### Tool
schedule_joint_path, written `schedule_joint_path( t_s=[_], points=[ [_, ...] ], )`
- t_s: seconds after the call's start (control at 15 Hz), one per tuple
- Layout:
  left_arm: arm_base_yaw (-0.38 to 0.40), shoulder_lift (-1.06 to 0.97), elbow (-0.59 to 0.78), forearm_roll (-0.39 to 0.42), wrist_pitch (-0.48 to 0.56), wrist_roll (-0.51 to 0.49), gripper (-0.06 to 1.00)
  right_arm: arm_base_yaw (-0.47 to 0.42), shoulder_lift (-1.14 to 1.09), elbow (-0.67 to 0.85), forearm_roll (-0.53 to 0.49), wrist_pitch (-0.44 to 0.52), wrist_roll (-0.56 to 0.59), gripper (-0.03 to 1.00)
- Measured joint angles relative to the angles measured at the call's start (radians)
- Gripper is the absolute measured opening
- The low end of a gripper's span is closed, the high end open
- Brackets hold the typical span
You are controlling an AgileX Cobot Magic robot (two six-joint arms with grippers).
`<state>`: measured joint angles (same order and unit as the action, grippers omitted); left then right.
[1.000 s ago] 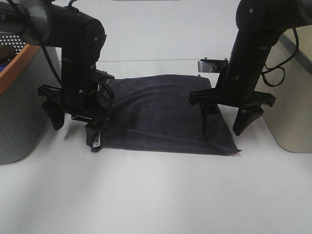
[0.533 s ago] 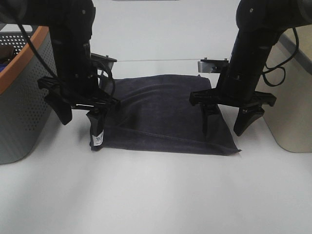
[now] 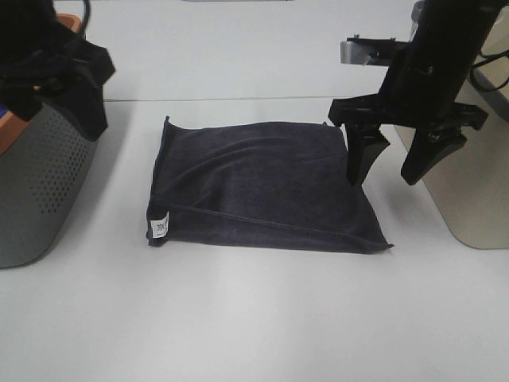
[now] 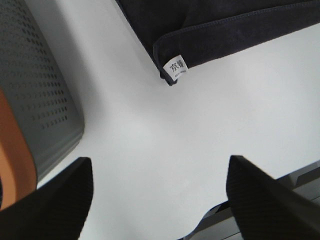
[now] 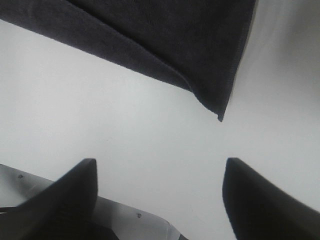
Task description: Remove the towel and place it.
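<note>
At frame center, flat on the white tabletop: the dark towel, untouched; left hand and right hand both spread, empty.

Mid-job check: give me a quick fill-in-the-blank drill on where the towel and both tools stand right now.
1. The towel lies flat on the ____.
2. Its small white tag sits at the corner nearest the ____ bin.
3. The right tool has its jaws ____, holding nothing.
4. The left tool hangs over bare table, ____ the towel.

Missing words: table; grey; open; off
</note>
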<state>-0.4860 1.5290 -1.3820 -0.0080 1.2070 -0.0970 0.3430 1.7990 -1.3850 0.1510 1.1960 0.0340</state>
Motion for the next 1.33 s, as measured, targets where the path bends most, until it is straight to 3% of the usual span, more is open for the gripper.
schedule_joint_path(
  t_s=[0.2, 0.33, 0.47, 0.67, 0.87, 1.0, 1.33],
  points=[
    [0.000, -0.183, 0.162, 0.000, 0.003, -0.026, 0.71, 0.000, -0.096, 0.000, 0.000, 0.005, -0.018, 0.67],
    [0.000, -0.370, 0.348, 0.000, -0.005, -0.071, 0.71, 0.000, -0.177, 0.008, 0.000, 0.005, -0.025, 0.67],
    [0.000, -0.516, 0.493, 0.008, -0.063, -0.103, 0.71, 0.000, -0.278, 0.069, 0.001, 0.004, -0.034, 0.67],
    [0.000, -0.750, 0.713, 0.017, -0.114, -0.112, 0.71, 0.000, -0.398, 0.209, 0.001, -0.004, -0.044, 0.67],
    [0.000, -0.925, 0.843, 0.054, -0.119, -0.108, 0.71, 0.000, -0.576, 0.414, 0.000, -0.009, -0.055, 0.67],
    [0.000, -1.071, 0.870, 0.054, -0.150, -0.046, 0.71, 0.000, -0.774, 0.616, -0.030, -0.015, -0.074, 0.67],
    [0.000, -1.120, 0.870, 0.008, -0.158, 0.167, 0.71, 0.000, -1.196, 0.811, -0.060, -0.036, -0.126, 0.67]
  ],
)
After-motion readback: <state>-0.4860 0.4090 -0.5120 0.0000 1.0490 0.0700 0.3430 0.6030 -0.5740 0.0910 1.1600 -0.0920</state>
